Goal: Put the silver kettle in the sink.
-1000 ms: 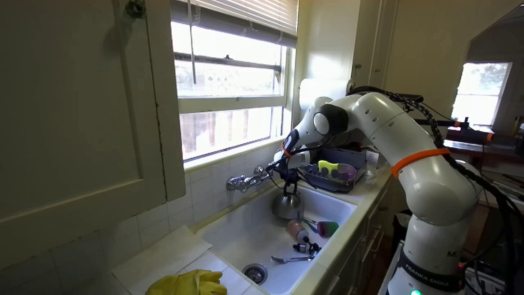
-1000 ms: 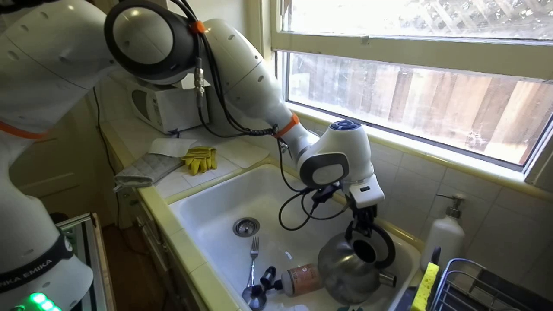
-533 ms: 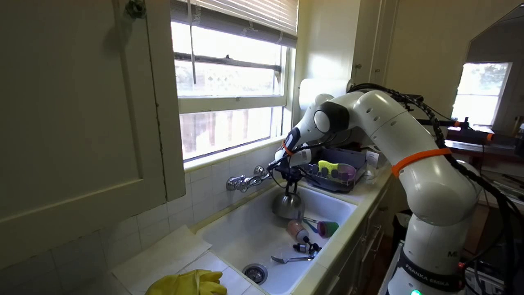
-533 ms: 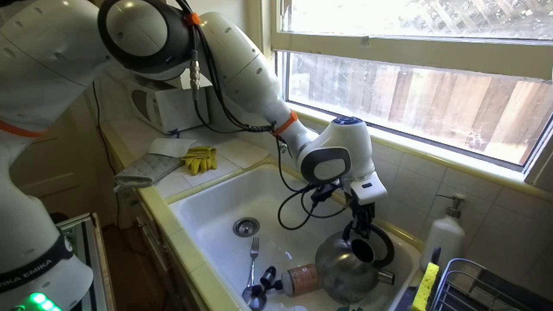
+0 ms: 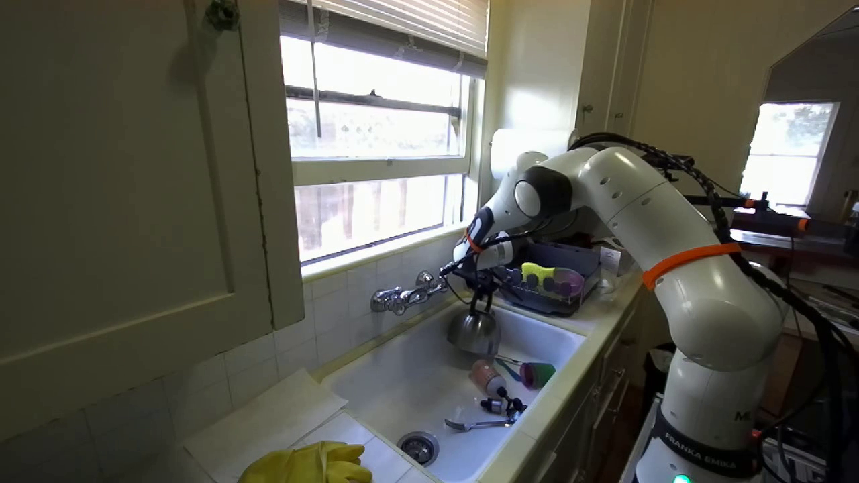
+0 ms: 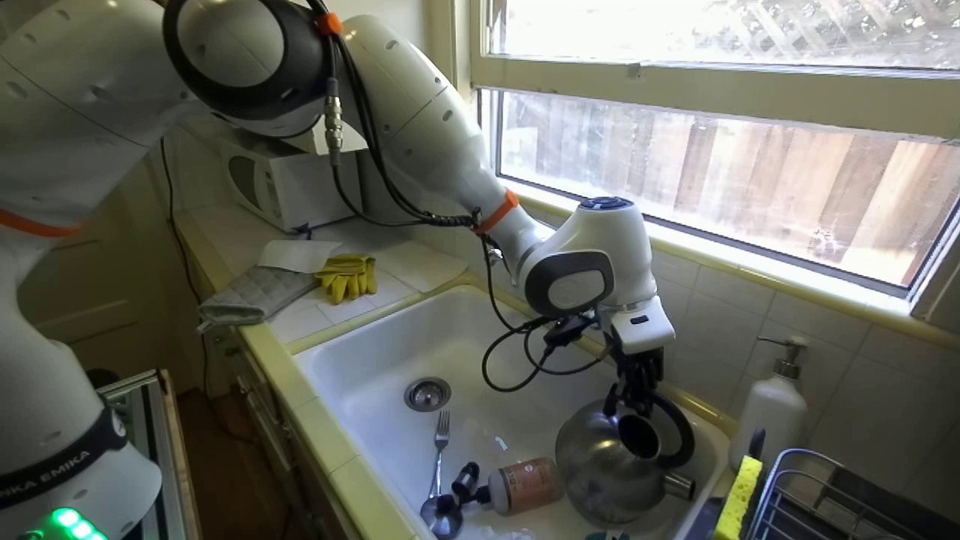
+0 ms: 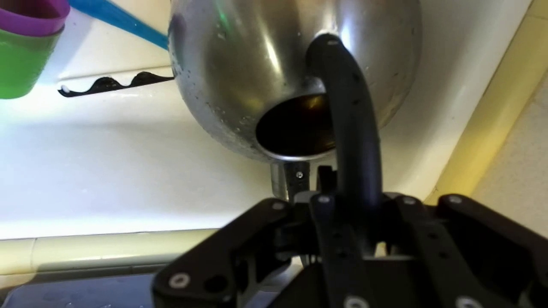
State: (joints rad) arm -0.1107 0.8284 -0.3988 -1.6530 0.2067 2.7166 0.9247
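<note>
The silver kettle (image 6: 604, 469) is inside the white sink (image 6: 375, 352), at the end by the dish rack. Its round mouth is uncovered and its short spout (image 6: 679, 486) points toward the rack end. The black arched handle (image 7: 353, 111) runs between the fingers of my gripper (image 7: 349, 205), which is shut on it in the wrist view. In an exterior view the gripper (image 5: 483, 295) sits right above the kettle (image 5: 474, 332), whose body leans a little. Whether its base touches the sink floor I cannot tell.
Beside the kettle in the sink lie a pinkish bottle (image 6: 529, 486), a fork (image 6: 441, 442) and purple-green cups (image 5: 537, 376). Chrome taps (image 5: 402, 298) stick out from the wall. The dish rack (image 5: 584, 268) and a soap dispenser (image 6: 769, 412) stand close to that end.
My gripper and the kettle have moved slightly together, toward the rack end and a little upward. The kettle leans somewhat more than a second ago. The grip has stayed the same.
</note>
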